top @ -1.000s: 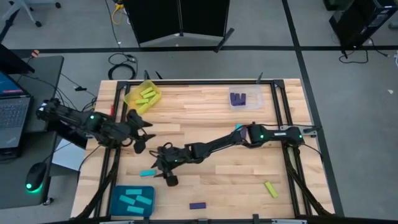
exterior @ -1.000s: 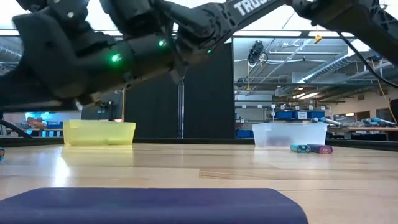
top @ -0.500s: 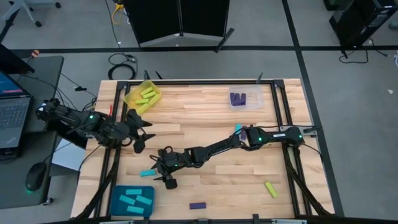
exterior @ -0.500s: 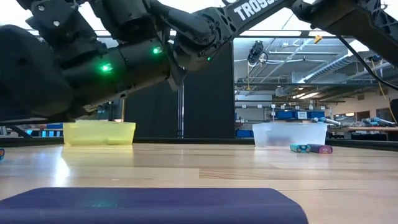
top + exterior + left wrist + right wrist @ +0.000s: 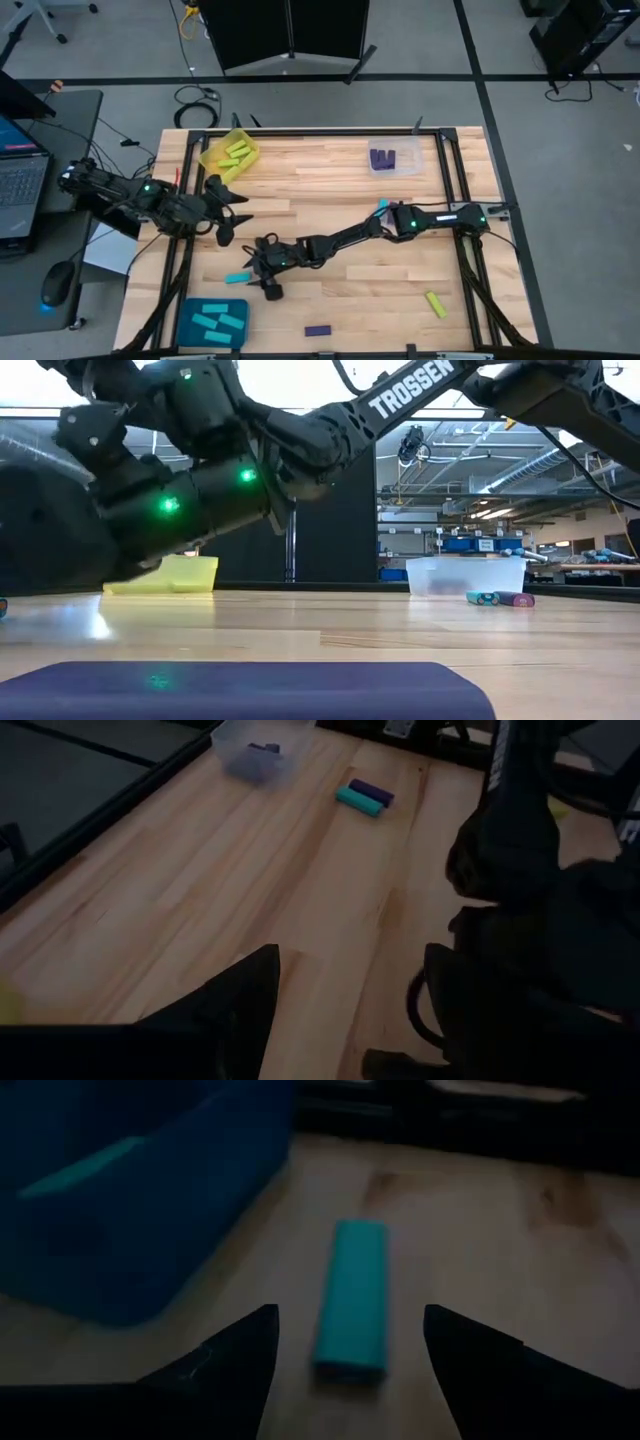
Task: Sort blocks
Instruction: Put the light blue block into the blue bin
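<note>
- The wooden table [image 5: 330,190] carries three trays: a yellow tray [image 5: 229,153] with yellow-green blocks, a clear tray [image 5: 393,157] with purple ones, and a teal tray [image 5: 212,321] holding cyan blocks.
- The right gripper [image 5: 262,270] reaches far across toward the teal tray's side, its fingers [image 5: 235,1350] spread wide and empty, one on either side of a loose cyan block [image 5: 352,1299] lying flat on the wood just beside that tray.
- The left gripper [image 5: 226,210] waits near the table's left edge, fingers apart, holding nothing.
- The step in hand looks like picking up this cyan block; next the right gripper should lower, close across its narrow width, then carry it to the teal tray.
- Loose purple block [image 5: 318,330] and yellow-green block [image 5: 436,304] remain unsorted.
</note>
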Available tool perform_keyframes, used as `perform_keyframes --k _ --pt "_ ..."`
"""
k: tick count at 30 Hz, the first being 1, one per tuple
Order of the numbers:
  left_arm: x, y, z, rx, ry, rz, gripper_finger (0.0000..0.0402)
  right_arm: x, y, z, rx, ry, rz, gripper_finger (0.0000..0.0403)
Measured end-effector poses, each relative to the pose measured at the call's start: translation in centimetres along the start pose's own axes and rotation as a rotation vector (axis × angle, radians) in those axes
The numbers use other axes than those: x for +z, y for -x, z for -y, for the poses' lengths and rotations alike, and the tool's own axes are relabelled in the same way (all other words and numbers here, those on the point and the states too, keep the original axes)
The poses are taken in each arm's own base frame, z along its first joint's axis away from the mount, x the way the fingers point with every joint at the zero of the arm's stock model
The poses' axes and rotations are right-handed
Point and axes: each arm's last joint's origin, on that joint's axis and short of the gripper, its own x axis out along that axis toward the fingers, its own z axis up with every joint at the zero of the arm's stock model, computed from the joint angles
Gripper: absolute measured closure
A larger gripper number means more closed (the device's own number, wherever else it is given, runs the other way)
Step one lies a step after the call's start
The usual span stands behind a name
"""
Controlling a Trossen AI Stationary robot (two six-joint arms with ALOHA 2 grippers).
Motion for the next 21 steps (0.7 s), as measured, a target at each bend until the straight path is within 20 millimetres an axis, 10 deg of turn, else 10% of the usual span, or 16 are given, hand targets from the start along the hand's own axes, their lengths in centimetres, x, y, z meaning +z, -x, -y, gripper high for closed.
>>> perform_keyframes --k 21 --pt "0.1 0.0 0.1 -0.013 -0.038 0.009 0.0145 -0.9 0.1 -0.6 -0.047 0.048 -0.085 0.0141"
